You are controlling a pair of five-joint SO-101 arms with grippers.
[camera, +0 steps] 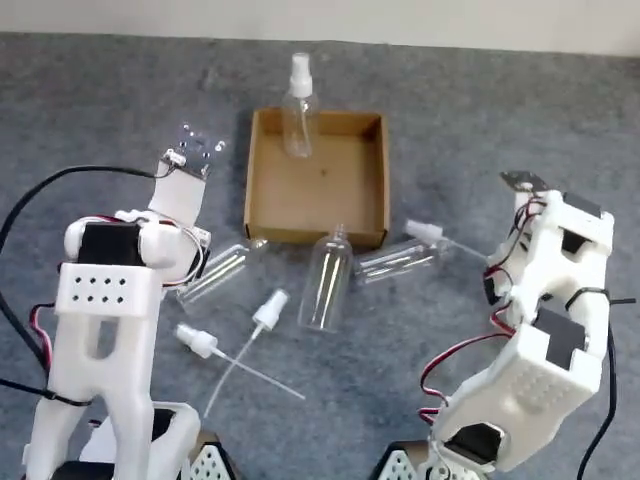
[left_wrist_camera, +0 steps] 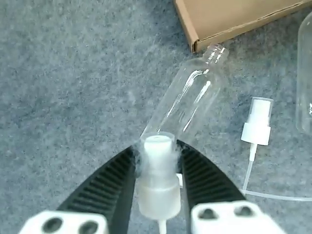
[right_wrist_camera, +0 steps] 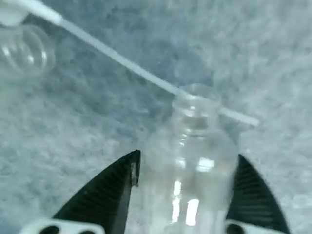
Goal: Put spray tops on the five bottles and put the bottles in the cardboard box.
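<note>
A spray top [left_wrist_camera: 157,187] is pinched in the left claw [left_wrist_camera: 156,150], head outward. Just beyond the claw's tips lies an uncapped bottle [left_wrist_camera: 187,100], neck toward the corner of the cardboard box [left_wrist_camera: 229,19]. A loose top [left_wrist_camera: 257,127] rests beside it on the grey carpeted desk [left_wrist_camera: 63,73]. The right claw [right_wrist_camera: 187,157] is closing around a second clear bottle [right_wrist_camera: 187,195], mouth away from the claw, with a white dip tube [right_wrist_camera: 112,56] crossing just past its mouth.
</note>
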